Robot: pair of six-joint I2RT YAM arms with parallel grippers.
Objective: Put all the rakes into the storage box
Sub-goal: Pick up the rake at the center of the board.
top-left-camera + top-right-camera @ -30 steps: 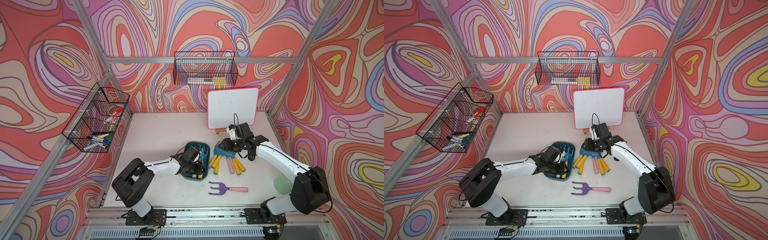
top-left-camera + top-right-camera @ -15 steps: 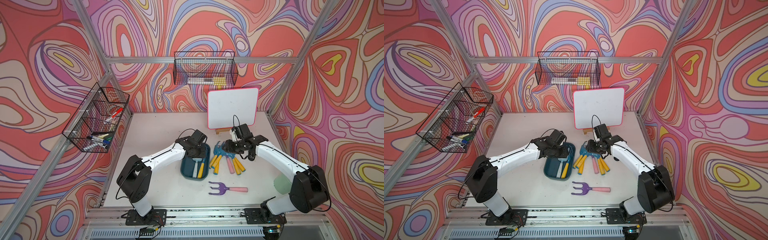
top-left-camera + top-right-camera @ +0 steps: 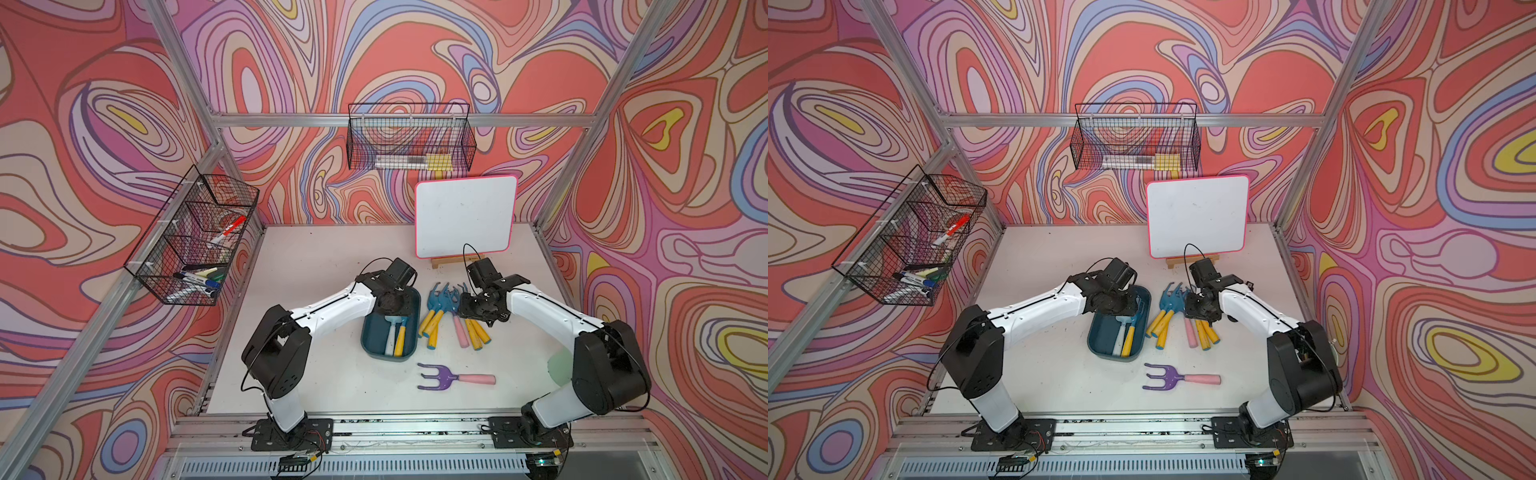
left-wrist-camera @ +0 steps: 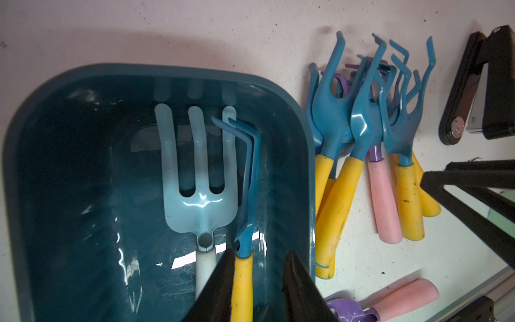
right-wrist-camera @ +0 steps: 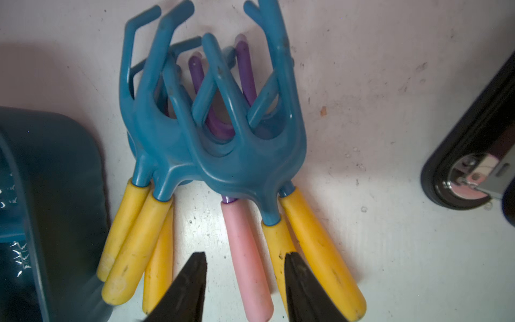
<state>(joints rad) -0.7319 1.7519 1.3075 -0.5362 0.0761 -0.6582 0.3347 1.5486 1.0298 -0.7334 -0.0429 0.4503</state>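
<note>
The storage box (image 3: pixel 373 337) (image 3: pixel 1101 338) (image 4: pixel 69 167) is a dark teal tray at mid-table. Inside it a blue rake with a yellow handle (image 3: pixel 400 338) (image 3: pixel 1128 341) (image 4: pixel 248 172) lies on its side beside a pale blue fork (image 4: pixel 198 172). My left gripper (image 3: pixel 392 304) (image 3: pixel 1115 304) (image 4: pixel 260 252) hovers over the box's far end. It is open: the yellow handle lies below, touching neither finger. Several more blue rakes (image 3: pixel 440 301) (image 3: pixel 1169 303) (image 5: pixel 223 156) are piled right of the box. Over them my right gripper (image 3: pixel 473 309) (image 3: pixel 1200 311) (image 5: pixel 245 253) is open, straddling a pink handle (image 5: pixel 245 278) without touching it.
A purple fork with a pink handle (image 3: pixel 455 378) (image 3: pixel 1179 378) lies alone near the front edge. A whiteboard (image 3: pixel 463 216) stands on an easel at the back. Black wire baskets hang on the back wall (image 3: pixel 409 141) and the left wall (image 3: pixel 195 241). A pale green object (image 3: pixel 561 365) sits behind my right arm.
My left gripper has swung from the near part of the box to its far end, uncovering the rake and fork inside. The right gripper has moved down and sideways over the pile.
</note>
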